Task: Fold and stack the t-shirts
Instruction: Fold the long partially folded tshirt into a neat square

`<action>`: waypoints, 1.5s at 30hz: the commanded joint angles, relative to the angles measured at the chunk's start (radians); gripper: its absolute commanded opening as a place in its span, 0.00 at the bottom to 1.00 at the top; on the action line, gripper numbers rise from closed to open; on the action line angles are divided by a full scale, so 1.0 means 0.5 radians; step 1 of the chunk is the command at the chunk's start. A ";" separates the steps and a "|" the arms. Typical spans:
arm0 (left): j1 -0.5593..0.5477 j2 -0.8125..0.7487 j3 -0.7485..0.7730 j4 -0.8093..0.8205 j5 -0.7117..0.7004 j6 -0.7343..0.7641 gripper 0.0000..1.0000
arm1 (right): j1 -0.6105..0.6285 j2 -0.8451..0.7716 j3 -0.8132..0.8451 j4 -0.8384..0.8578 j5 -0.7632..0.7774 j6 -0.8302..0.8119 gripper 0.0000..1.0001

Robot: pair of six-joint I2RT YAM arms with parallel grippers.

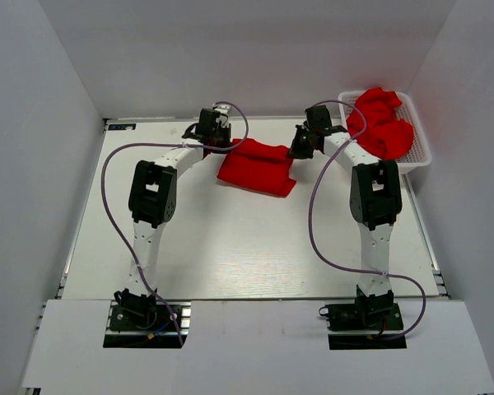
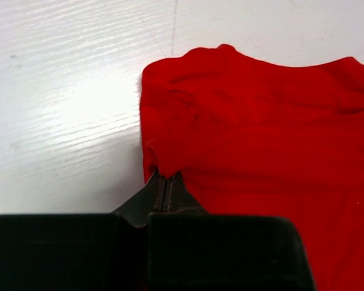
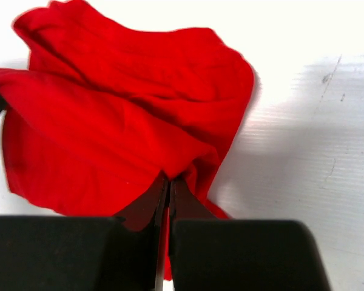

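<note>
One red t-shirt [image 1: 257,166] lies partly folded on the table at the far middle, between the two arms. My left gripper [image 1: 215,138] is at its left far corner, shut on the cloth's edge [image 2: 161,167]. On the opposite side, my right gripper [image 1: 301,148] pinches the shirt's right far corner; red cloth [image 3: 139,133] bunches at its closed tips [image 3: 168,180]. More red t-shirts [image 1: 380,122] are heaped in the white basket [image 1: 421,153] at the far right.
The basket stands against the right wall, just right of the right arm's wrist. White walls close the table on the left, back and right. Purple cables loop from both arms over the table [image 1: 247,247].
</note>
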State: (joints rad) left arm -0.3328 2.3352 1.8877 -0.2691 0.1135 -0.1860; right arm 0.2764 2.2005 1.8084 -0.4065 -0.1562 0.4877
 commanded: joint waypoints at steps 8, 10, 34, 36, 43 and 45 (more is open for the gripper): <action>0.015 0.082 0.262 0.210 0.230 0.071 0.71 | -0.043 -0.124 -0.116 0.181 0.064 0.098 0.26; 0.015 0.082 0.302 0.161 0.185 0.053 1.00 | -0.043 -0.118 -0.095 0.178 0.094 0.101 0.51; 0.070 -0.440 -0.109 -0.122 -0.064 0.010 1.00 | 0.217 -0.091 0.279 0.123 -0.243 -0.353 0.90; 0.070 -0.440 -0.109 -0.121 -0.043 0.065 1.00 | 0.217 0.032 0.387 0.092 -0.249 -0.304 0.90; 0.070 -0.188 0.203 -0.305 0.040 0.222 1.00 | 0.184 0.155 0.390 0.196 -0.108 -0.236 0.90; 0.070 -0.102 0.274 -0.327 0.061 0.292 1.00 | 0.159 0.201 0.384 0.199 -0.102 -0.206 0.90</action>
State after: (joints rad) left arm -0.3027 2.2547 1.9667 -0.3927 0.1104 -0.0990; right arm 0.3717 2.2868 1.9778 -0.3397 -0.2211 0.3630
